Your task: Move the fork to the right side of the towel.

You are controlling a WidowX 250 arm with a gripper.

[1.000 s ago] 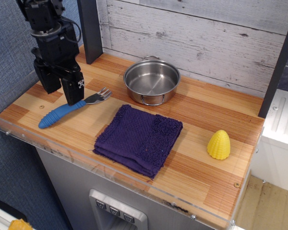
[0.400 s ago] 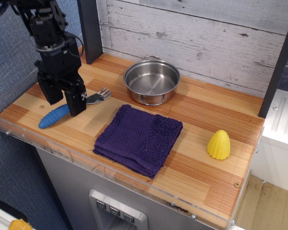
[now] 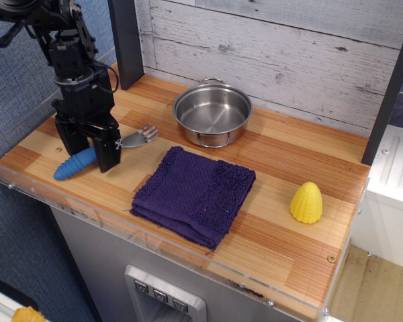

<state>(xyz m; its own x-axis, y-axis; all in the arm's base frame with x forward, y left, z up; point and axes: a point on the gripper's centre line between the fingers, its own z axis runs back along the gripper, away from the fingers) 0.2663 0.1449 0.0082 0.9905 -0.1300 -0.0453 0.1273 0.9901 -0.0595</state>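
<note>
The fork lies at the left of the wooden counter, its blue handle pointing front-left and its silver tines pointing right toward the pot. My gripper is low over the middle of the handle. Its two black fingers stand apart, one on each side of the handle, so it is open. The end of the handle near the metal neck is hidden behind the right finger. The dark purple towel lies folded in the middle of the counter, to the right of the fork.
A steel pot stands behind the towel near the plank wall. A yellow toy corn sits to the right of the towel. A dark post rises at the back left. A clear acrylic lip runs along the front edge.
My gripper has come down from above the fork until its fingers straddle the handle. The fingers are as far apart as before. The fork has barely shifted.
</note>
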